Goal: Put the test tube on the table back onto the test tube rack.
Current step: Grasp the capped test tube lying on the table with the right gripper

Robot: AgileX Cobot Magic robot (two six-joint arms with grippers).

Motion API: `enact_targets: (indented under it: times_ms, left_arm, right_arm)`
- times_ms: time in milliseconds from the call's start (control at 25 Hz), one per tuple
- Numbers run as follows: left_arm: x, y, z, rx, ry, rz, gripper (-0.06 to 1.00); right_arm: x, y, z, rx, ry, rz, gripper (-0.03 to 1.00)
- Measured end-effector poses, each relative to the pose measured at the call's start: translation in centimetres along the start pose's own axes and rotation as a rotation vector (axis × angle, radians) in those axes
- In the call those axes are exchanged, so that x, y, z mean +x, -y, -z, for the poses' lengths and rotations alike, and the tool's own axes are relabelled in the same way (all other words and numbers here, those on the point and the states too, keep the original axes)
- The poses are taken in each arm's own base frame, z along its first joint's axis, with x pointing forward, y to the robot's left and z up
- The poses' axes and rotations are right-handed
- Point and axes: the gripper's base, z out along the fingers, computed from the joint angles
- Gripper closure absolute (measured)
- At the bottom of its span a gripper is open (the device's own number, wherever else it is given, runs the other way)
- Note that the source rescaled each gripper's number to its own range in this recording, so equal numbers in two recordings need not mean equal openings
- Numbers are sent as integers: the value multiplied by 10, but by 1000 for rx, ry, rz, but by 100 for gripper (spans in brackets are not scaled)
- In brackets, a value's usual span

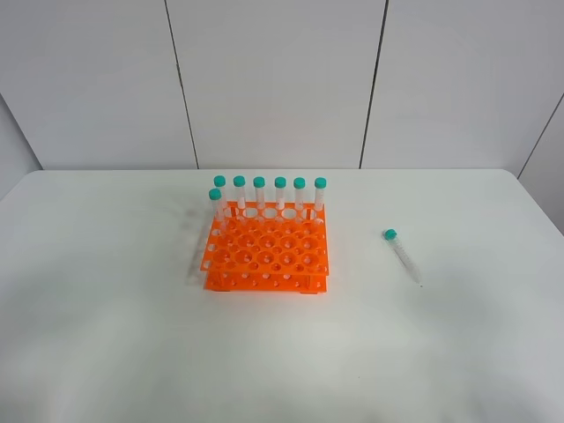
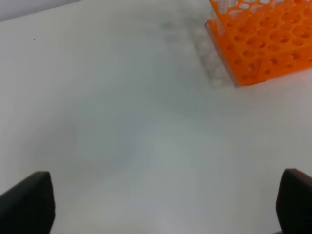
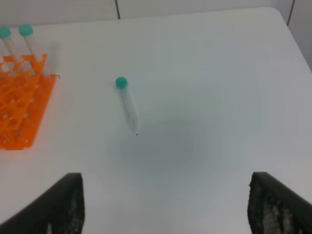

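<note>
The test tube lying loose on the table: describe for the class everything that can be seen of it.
The test tube is slim and clear, plastic by its look, with a teal-green cap and a pointed tip. It lies flat on the white table, cap toward the far edge, tip toward the near edge, slightly slanted. It lies apart from the orange rack, to its right in the high view. Only the table touches it.

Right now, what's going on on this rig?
Nothing is held yet. One test tube lies on the table to the right of the orange test tube rack, cap toward the wall. Seven capped tubes stand at the rack's back. Both hands are open above the table: the right hand faces the loose tube, and the left hand has the rack in sight.
</note>
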Motion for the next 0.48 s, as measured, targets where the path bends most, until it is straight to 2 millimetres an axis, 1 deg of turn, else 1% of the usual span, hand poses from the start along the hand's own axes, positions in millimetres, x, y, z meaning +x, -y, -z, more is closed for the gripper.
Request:
enact_targets:
  times_ms: [480]
  left_arm:
    - [0,0,0,0,0,0,-6]
  right_arm:
    - [0,0,0,0,-1,0,-3]
